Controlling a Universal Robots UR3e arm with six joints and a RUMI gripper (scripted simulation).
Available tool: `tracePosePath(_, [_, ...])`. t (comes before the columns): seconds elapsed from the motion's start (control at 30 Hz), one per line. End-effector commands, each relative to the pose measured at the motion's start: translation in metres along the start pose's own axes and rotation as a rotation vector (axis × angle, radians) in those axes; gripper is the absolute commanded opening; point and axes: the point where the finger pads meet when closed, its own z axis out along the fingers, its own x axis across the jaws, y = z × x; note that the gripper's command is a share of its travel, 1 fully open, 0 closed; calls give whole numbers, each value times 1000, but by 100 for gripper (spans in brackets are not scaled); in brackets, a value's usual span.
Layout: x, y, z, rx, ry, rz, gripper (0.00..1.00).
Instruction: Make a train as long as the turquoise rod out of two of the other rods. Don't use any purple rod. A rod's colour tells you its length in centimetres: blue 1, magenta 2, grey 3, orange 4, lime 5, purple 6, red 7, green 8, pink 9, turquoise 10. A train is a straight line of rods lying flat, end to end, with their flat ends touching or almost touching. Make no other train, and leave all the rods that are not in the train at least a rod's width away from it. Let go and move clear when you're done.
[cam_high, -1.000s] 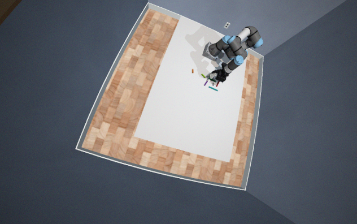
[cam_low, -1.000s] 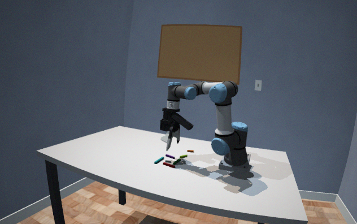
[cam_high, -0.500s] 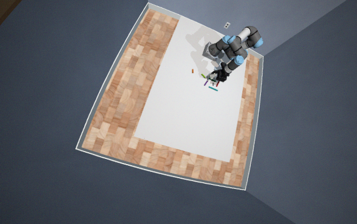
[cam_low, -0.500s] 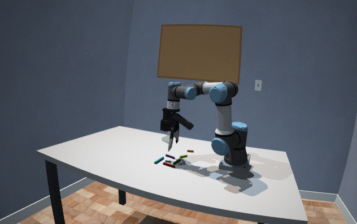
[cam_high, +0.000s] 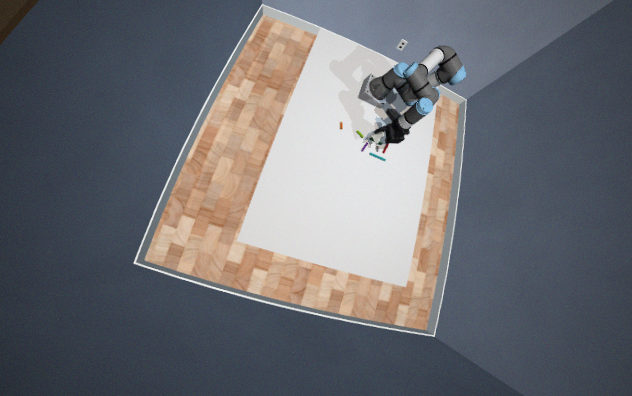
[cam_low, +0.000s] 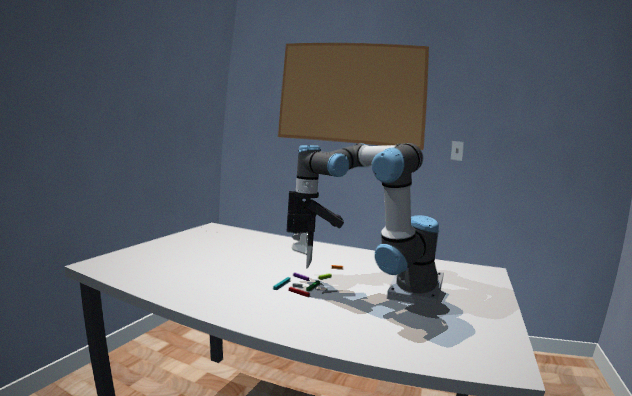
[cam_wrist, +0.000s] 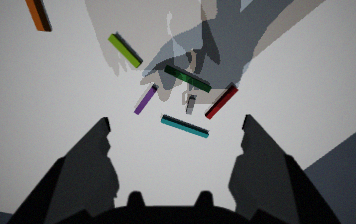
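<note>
On the white table (cam_low: 200, 270), I find the gripper (cam_wrist: 176, 131) spread wide and empty above the turquoise rod (cam_wrist: 184, 126); red rod (cam_wrist: 221, 101) and grey rod (cam_wrist: 190, 104) lie near.

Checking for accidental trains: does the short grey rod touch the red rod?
Apart. The wrist view shows bare white table between the short grey rod and the red rod.

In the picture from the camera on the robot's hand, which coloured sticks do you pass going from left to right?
Orange rod → lime rod → purple rod → turquoise rod → red rod. The green and grey rods overlap others in this order, so they are left out.
</note>
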Motion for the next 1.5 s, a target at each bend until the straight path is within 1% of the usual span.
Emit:
tracePosePath(0.0, [0,0,-1,-4,1,-61,100])
tracePosePath(0.23, [-1,0,-1,-4,0,-298,100])
tracePosePath(0.5, [0,0,-1,-4,0,-616,100])
tracePosePath(0.57, [0,0,-1,-4,0,-616,100])
tracePosePath(1.07, [3,5,-1,-4,-2,-1233,100])
tracePosePath(1.13, [3,5,-1,-4,-2,-1233,100])
tracePosePath(1.47, [9,9,-1,-4,-3,-1655,100])
